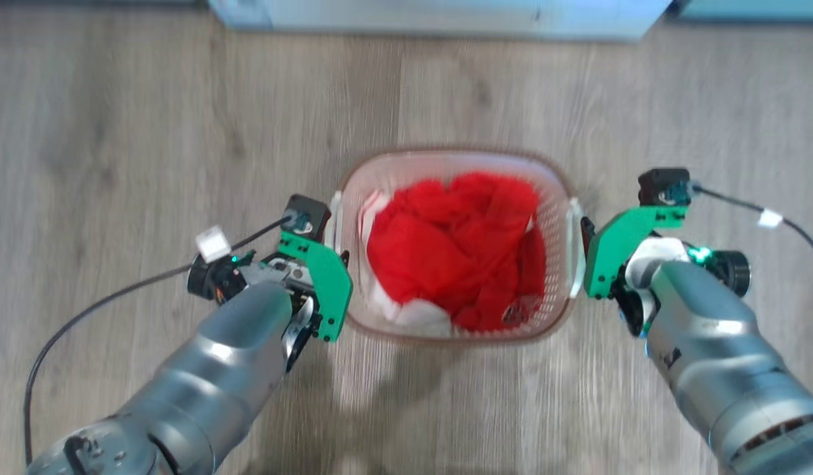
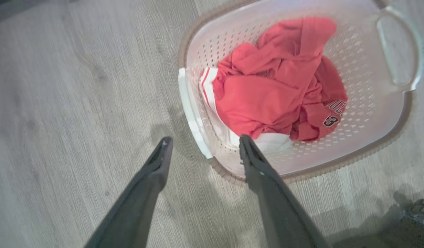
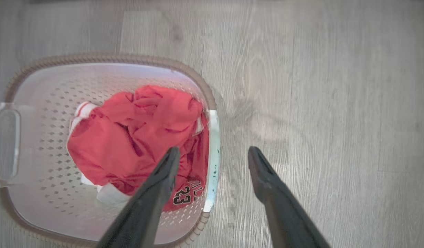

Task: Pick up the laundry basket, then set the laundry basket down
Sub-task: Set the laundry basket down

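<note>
The laundry basket (image 1: 555,198) stands on the wood floor between my two arms, white and perforated with a brown rim, and holds a crumpled red jersey (image 1: 456,247). My left gripper (image 2: 205,138) is open and straddles the basket's white left handle (image 2: 189,103): one finger is over the floor, the other over the inside wall. My right gripper (image 3: 213,150) is open too and straddles the right handle (image 3: 214,134), with one finger over the jersey (image 3: 136,131) and the other over the floor. Neither gripper holds anything.
A pale blue-white cabinet or appliance base (image 1: 439,16) runs along the far edge of the floor. Black cables (image 1: 83,316) trail from both wrists. A dark object (image 2: 418,210) lies at the lower right of the left wrist view.
</note>
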